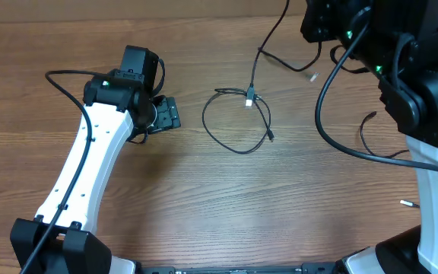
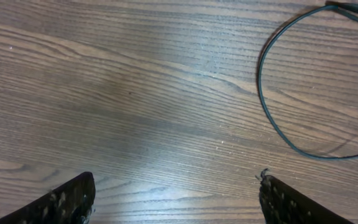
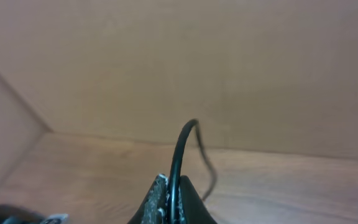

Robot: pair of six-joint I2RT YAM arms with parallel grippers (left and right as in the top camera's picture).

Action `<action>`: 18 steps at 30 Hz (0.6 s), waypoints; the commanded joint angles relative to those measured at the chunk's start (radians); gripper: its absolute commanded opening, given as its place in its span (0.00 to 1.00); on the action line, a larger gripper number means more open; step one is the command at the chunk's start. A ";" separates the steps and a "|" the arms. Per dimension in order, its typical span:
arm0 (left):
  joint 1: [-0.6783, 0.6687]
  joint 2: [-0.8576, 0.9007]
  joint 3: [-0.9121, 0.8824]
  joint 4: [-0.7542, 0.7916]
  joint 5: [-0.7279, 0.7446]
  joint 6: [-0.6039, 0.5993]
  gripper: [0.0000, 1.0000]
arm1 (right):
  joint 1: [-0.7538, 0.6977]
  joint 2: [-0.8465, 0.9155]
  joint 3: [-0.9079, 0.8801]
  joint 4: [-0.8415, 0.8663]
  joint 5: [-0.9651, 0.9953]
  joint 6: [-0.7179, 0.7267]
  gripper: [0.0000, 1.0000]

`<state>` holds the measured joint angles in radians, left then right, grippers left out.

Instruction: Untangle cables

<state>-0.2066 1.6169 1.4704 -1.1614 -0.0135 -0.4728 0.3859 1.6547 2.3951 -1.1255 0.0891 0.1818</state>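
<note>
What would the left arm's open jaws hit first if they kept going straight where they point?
Likely the bare wooden table: the left gripper aims down at it. The looped cable lies off to one side of that line, though depth is unclear.

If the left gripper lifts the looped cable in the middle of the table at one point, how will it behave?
Probably floppy: the looped cable lies in a loose flat curve, so it should sag from the grip. Likely light, being so thin. Its small plug end may drag across the table.
</note>
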 commanded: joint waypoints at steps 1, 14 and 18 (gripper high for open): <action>0.003 -0.009 -0.005 0.003 0.011 -0.010 0.84 | -0.007 -0.005 0.014 0.011 0.200 -0.032 0.04; 0.003 -0.009 -0.005 0.003 0.014 -0.010 0.84 | -0.312 0.008 0.013 -0.067 0.303 -0.030 0.04; 0.003 -0.009 -0.005 0.003 0.014 -0.010 0.85 | -0.464 0.036 0.013 -0.163 0.299 -0.030 0.04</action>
<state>-0.2066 1.6169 1.4700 -1.1587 -0.0105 -0.4728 0.0074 1.6650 2.3951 -1.2491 0.3725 0.1558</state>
